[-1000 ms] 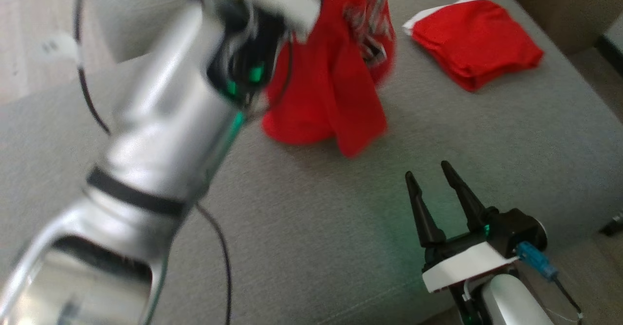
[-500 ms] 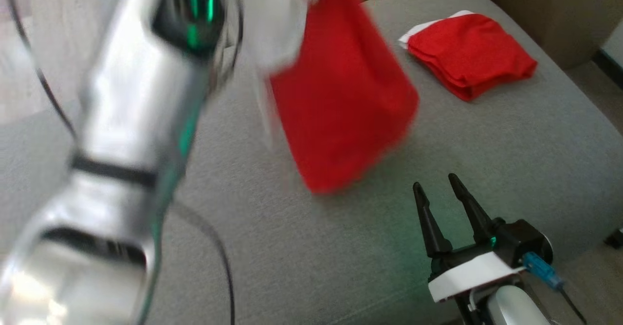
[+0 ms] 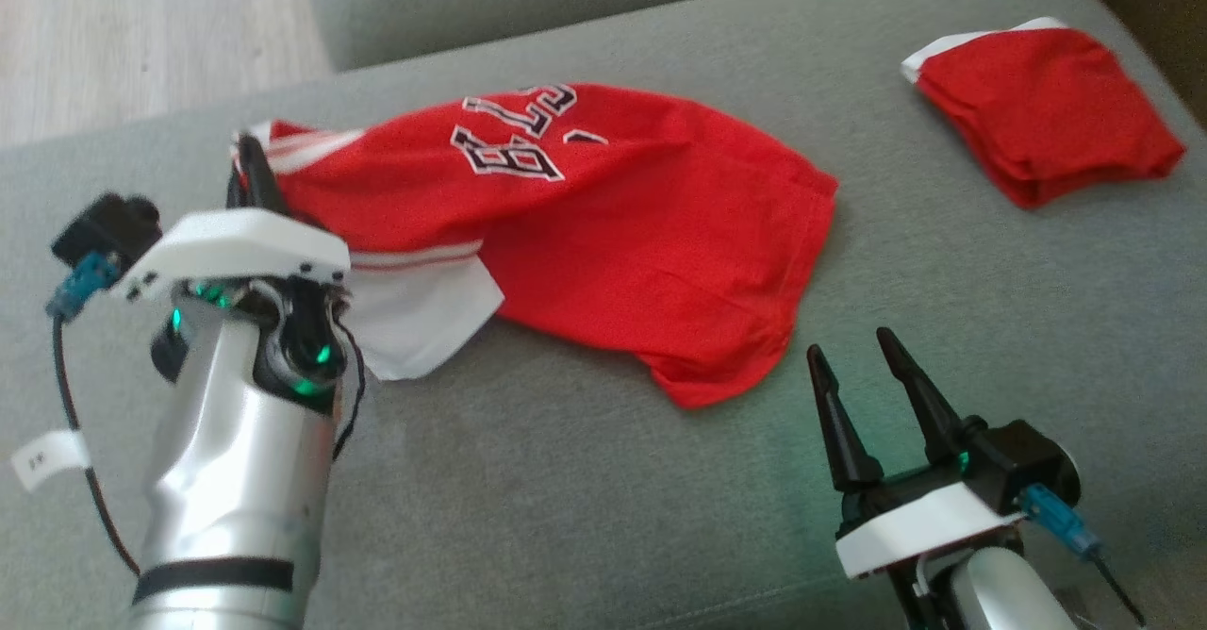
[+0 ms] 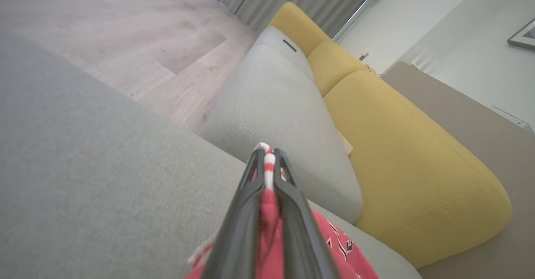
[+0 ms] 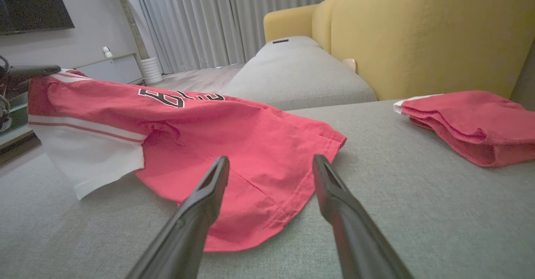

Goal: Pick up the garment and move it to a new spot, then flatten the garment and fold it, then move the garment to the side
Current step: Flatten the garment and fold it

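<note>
- The red jersey [image 3: 613, 234] lies spread, rumpled, on the grey sofa seat [image 3: 566, 498], number side up.
- The left pincer [image 4: 267, 162] is clamped on the jersey's red-and-white striped edge.
- The right pincer [image 3: 851, 347] is spread wide, empty, near the jersey's hem.
- A folded red garment [image 3: 1047, 111] lies well apart.

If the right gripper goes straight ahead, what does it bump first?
Probably the near hem of the red jersey, lying on the grey cushion just ahead of the right gripper, though depth is unclear.
</note>
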### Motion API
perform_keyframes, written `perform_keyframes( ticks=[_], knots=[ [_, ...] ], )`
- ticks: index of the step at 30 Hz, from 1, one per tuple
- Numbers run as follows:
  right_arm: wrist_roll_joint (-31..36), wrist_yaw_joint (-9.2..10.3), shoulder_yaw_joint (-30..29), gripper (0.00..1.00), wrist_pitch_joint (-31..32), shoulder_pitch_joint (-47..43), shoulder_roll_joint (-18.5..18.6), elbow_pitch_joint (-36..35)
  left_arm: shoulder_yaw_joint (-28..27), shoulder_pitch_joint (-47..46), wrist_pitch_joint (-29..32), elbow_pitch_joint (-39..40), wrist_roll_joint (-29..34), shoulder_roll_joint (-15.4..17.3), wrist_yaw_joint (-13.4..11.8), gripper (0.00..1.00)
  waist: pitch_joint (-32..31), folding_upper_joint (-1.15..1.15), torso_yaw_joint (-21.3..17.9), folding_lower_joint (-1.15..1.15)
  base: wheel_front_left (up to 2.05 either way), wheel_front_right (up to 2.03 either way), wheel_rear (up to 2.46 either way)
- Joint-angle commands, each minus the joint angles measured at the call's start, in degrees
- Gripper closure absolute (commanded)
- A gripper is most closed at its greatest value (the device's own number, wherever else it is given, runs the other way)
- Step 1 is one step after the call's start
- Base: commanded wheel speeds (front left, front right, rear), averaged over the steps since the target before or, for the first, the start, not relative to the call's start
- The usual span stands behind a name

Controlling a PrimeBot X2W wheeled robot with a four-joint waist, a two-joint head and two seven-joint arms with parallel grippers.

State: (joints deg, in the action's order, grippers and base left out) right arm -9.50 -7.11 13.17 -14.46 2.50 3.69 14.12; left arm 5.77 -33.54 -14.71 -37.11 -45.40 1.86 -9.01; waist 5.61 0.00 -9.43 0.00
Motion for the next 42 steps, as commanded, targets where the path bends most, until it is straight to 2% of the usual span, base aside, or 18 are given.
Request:
perform_keyframes(
  ticks=[1,2,4,5,6,8,11,15,18,21,25,29,33,42],
  knots=[
    [0.3,-0.37,1.2,0.0,-0.5,2.2,0.5,-1.9,-2.1,-4.3,-0.3,2.7,2.7,1.4,1.6,1.0,1.6,0.0,1.4,0.0,0.0,0.0,0.0],
    [0.3,-0.37,1.2,0.0,-0.5,2.2,0.5,-1.9,-2.1,-4.3,-0.3,2.7,2.7,1.4,1.6,1.0,1.6,0.0,1.4,0.0,0.0,0.0,0.0],
    [0.4,-0.37,1.6,0.0,-0.5,2.5,0.7,-1.9,-2.5,-5.7,-0.3,3.6,6.5,1.4,4.8,1.0,2.5,0.0,2.0,0.0,0.0,0.0,0.0],
    [0.4,-0.37,1.9,0.0,-0.5,2.6,0.8,-1.8,-2.0,-6.1,-0.3,3.5,8.4,1.3,6.5,0.07,2.9,0.0,2.2,0.0,0.0,0.0,0.0],
    [0.4,-0.37,2.3,0.0,-0.5,2.8,0.9,-1.8,-1.5,-6.5,-0.3,3.4,10.4,1.3,8.1,0.0,3.3,0.0,2.4,0.0,0.0,0.0,0.0],
    [0.4,-0.37,2.7,0.0,-0.5,3.1,1.0,-1.9,-0.8,-6.7,-0.3,3.1,14.7,1.3,9.9,0.0,3.9,0.0,2.7,0.0,0.0,0.0,0.0],
    [0.3,-0.37,2.5,0.0,-0.5,3.1,1.4,-2.2,-0.5,-4.8,-0.3,5.5,20.7,1.1,10.8,0.0,4.1,0.0,3.4,0.0,0.0,0.0,0.0],
    [0.5,-0.37,1.8,0.0,-0.5,2.3,2.0,-2.2,0.1,2.6,-0.3,16.1,29.2,1.1,10.3,0.0,3.8,0.0,4.7,0.0,0.0,0.0,0.0],
    [0.5,-0.37,1.6,0.0,-0.5,1.6,2.0,-2.0,0.2,11.0,-0.3,24.3,30.3,1.0,8.1,0.0,3.2,0.0,5.6,0.0,0.0,0.0,0.0],
    [0.4,-0.37,1.9,0.0,-0.5,1.1,1.9,-1.9,2.3,19.0,-0.3,26.2,28.4,1.0,7.3,0.0,2.7,0.0,6.4,0.0,0.0,0.0,0.0],
    [0.3,-0.37,2.8,0.0,-0.5,1.0,1.9,-1.8,6.3,23.5,-0.3,21.7,29.3,1.0,8.0,0.0,2.3,0.0,6.8,0.0,0.0,0.0,0.0],
    [0.1,-0.37,3.6,0.0,-0.5,1.4,2.8,-2.1,7.6,20.9,-0.3,13.7,31.5,1.0,6.8,0.0,2.9,0.0,5.9,0.0,0.0,0.0,0.0],
    [0.3,-0.37,3.6,0.0,-0.5,1.7,3.6,-2.3,5.8,17.5,-0.3,7.8,33.2,1.0,5.1,0.0,4.1,0.0,4.4,0.0,0.0,0.0,0.0],
    [0.5,-0.37,2.5,0.0,-0.5,2.8,4.2,-3.1,0.2,11.1,-0.3,-1.3,33.9,1.0,4.6,0.0,8.1,0.0,2.0,0.0,0.0,0.0,0.0]
  ],
)
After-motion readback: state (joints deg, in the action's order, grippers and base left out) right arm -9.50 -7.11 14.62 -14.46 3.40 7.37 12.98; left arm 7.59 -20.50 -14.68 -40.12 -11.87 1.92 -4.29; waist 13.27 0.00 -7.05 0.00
